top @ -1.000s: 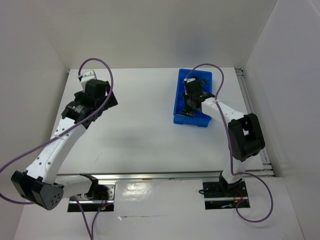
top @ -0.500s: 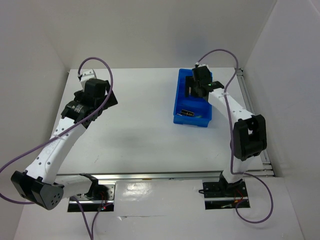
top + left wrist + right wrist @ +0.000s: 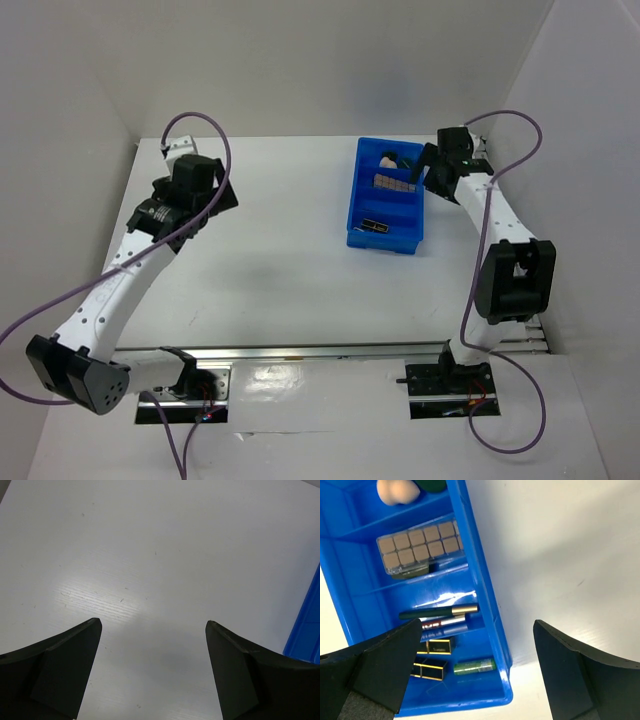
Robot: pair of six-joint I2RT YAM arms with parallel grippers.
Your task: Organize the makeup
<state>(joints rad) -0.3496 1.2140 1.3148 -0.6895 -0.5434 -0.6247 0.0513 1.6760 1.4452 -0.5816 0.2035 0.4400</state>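
The left pincer (image 3: 153, 622) gapes empty over the table (image 3: 150, 530). The right pincer (image 3: 477, 625) gapes empty above the blue bin (image 3: 492, 645). Its nearest compartment holds the green tube (image 3: 474, 666) and black-gold lipsticks (image 3: 432, 647), then slim pencils (image 3: 440, 612), tan palette (image 3: 422, 542), and peach sponge (image 3: 395, 491) farthest. To withdraw well, rise straight, clear of the rim.

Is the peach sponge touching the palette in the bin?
Apart. The right wrist view shows the sponge and the palette in separate, neighbouring compartments of the bin, with bare blue plastic between them.
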